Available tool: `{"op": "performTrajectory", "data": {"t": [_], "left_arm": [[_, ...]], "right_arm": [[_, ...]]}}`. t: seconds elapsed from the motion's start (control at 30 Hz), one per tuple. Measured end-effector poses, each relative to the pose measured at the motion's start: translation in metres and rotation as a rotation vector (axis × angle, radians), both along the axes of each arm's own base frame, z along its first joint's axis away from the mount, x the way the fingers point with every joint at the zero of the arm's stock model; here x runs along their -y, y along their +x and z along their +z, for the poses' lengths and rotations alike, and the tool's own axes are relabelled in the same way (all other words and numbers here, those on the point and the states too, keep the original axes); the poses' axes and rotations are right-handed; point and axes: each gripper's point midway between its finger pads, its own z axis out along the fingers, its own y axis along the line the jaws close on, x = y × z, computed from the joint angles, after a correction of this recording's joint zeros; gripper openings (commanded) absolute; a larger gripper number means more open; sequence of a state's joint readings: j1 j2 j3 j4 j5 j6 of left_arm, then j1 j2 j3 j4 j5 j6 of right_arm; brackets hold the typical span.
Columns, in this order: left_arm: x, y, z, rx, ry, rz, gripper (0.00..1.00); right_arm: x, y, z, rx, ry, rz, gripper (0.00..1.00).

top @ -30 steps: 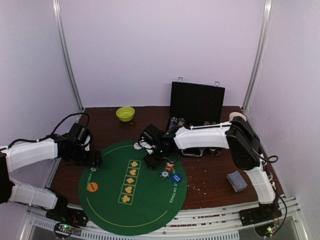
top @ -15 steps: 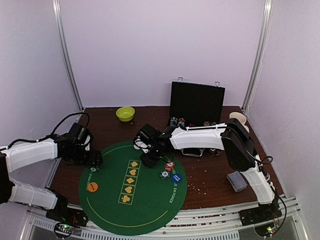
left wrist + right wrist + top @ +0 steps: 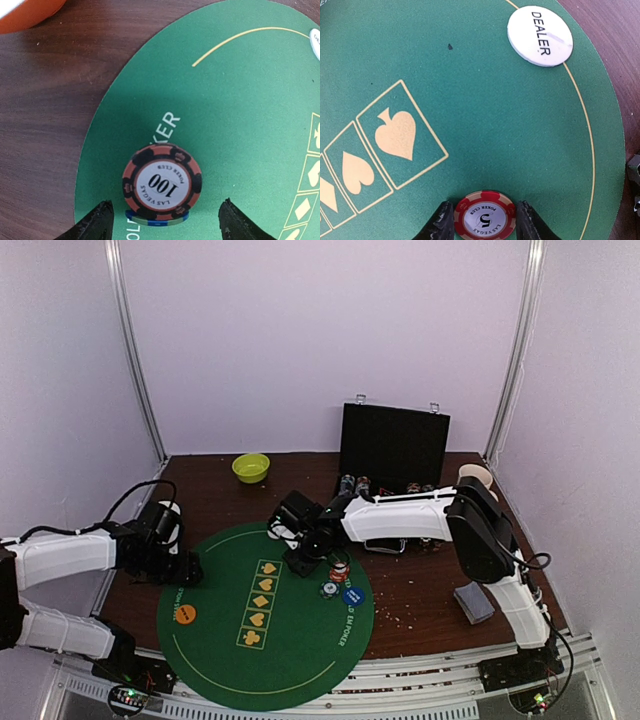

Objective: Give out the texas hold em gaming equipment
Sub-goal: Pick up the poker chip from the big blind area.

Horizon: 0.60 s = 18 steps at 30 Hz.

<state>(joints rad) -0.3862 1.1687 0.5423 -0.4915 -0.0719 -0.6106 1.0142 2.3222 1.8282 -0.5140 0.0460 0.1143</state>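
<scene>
Your right hand [image 3: 484, 210] brackets the red chip [image 3: 485, 218], grip unclear; your left hand [image 3: 166, 212] gapes around the 100 chip [image 3: 162, 181]. Chips look stiff, light, slick: pinch opposite rim edges.

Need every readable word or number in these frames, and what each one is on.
"DEALER": white button disc.
"LAS VEGAS POKER CLUB" and "100": orange-and-black chip.
"LAS VEGAS POKER CLUB" and "5": red-and-white chip.
"KER", rest cut off: green mat.
Too small to read: print on the orange disc and the blue disc.
</scene>
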Motion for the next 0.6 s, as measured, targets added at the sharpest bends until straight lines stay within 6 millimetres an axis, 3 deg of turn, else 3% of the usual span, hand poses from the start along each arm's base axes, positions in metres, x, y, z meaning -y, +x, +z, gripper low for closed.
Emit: {"op": "performTrajectory", "data": {"t": [0.27, 0.47, 0.6], "left_arm": [[-0.004, -0.005, -0.019, 0.017, -0.016, 0.039, 0.64], [-0.009, 0.001, -0.014, 0.072, -0.007, 0.072, 0.6], [-0.01, 0.006, -0.011, 0.097, 0.0, 0.079, 0.46]], "right_arm": [[0.002, -0.001, 0.001, 0.0, -0.004, 0.0, 0.4], [0.003, -0.001, 0.001, 0.001, -0.007, 0.002, 0.4], [0.003, -0.002, 0.0, 0.004, -0.009, 0.004, 0.4]]}}
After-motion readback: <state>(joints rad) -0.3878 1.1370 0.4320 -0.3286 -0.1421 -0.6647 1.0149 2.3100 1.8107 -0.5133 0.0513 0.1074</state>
